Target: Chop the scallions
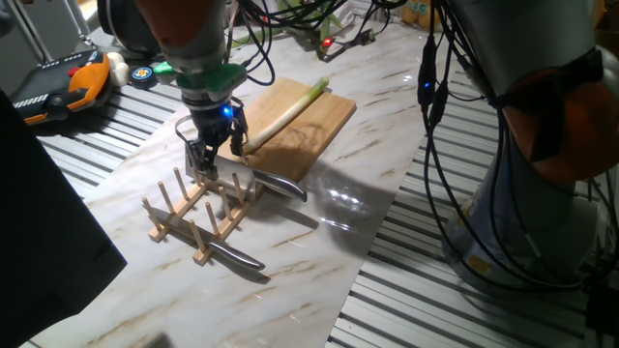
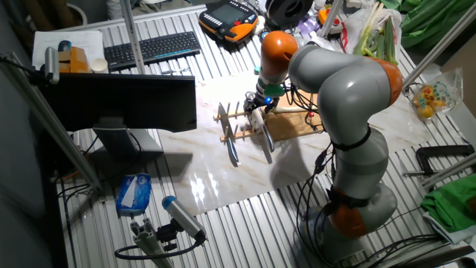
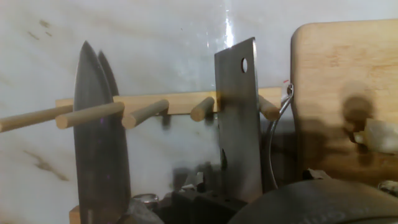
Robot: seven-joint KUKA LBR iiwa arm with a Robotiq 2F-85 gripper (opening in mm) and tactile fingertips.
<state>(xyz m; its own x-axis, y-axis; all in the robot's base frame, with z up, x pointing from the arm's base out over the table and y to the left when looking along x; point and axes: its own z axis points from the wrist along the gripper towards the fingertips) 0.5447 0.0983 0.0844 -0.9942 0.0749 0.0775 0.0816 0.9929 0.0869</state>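
Down at rack [image 1: 198, 217], gripper [image 1: 205, 160] (jaws open) over cleaver [image 3: 239, 124]; knife [image 3: 99, 143] slotted alongside; scallion [image 1: 283, 114] on board [image 1: 295, 130], partly hidden.

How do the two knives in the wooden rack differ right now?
The cleaver has a broad rectangular blade with a hole near its tip; the pointed knife tapers to a sharp tip. The gripper sits at the cleaver, while the pointed knife stands untouched in a farther slot. Both rest edge-down between the pegs of the rack.
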